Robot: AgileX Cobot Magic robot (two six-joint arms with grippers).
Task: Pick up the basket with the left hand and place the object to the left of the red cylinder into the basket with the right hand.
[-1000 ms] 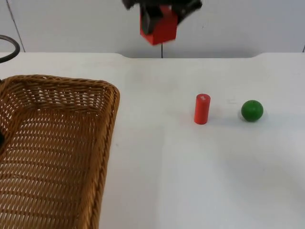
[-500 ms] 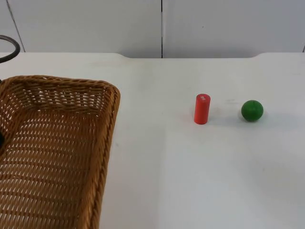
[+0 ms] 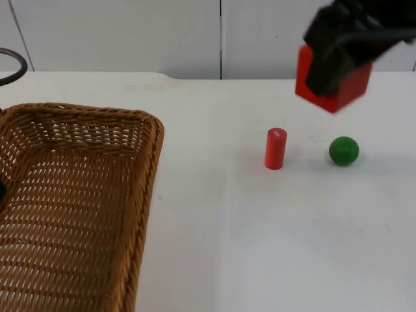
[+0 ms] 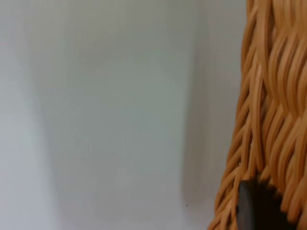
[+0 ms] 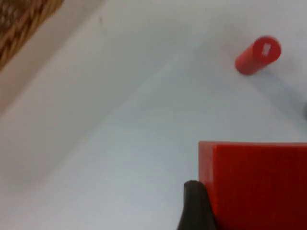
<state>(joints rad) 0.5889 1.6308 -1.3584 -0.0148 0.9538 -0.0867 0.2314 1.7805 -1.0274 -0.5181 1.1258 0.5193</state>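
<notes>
The brown wicker basket [image 3: 153,170] is at the near left of the top view. My left gripper is shut on its rim: a black fingertip [image 4: 253,207] presses against the weave [image 4: 268,120]. My right gripper [image 3: 333,68] is shut on a red cube [image 3: 337,86], held in the air above and between the red cylinder [image 3: 275,148] and the green ball [image 3: 343,150]. In the right wrist view the cube [image 5: 259,187] sits against a black fingertip [image 5: 194,206], with the cylinder [image 5: 258,55] standing on the table beyond it.
The green ball lies to the right of the upright cylinder. The white table ends at the grey partition wall [image 3: 130,32] behind. A strip of the basket [image 5: 21,21] appears far off in the right wrist view.
The right gripper with the red cube was high at the top centre a second ago, left the picture, and is now lower at the upper right, over the cylinder and ball. The basket stayed put.
</notes>
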